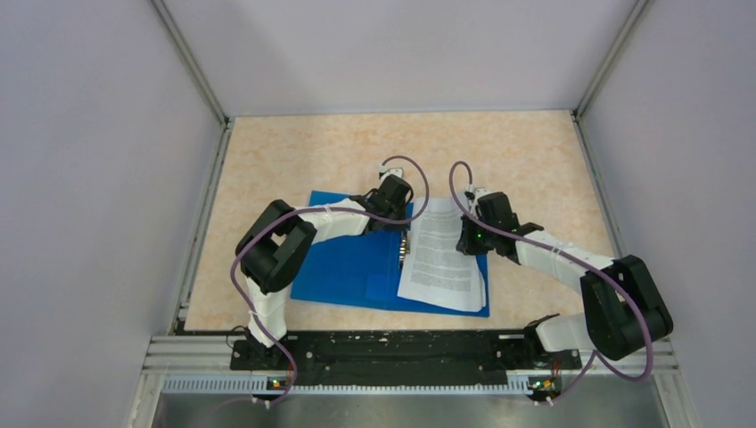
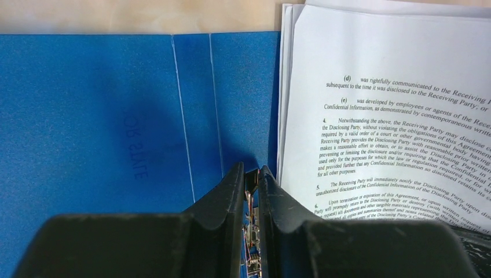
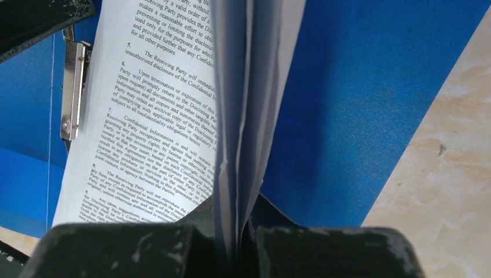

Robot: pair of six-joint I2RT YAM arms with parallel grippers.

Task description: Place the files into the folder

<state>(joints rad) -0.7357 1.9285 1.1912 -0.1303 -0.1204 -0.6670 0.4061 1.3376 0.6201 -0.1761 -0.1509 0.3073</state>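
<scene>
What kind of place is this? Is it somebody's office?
Probably not an office: more like a robot test booth in a lab. Plain grey walls box in one table, and a left arm and right arm are bolted to a rail at its edge, handling a blue folder and papers.

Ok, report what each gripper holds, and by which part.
The right gripper pinches the files by their right edge; the left gripper is shut on the metal clip at the spine of the folder.
</scene>
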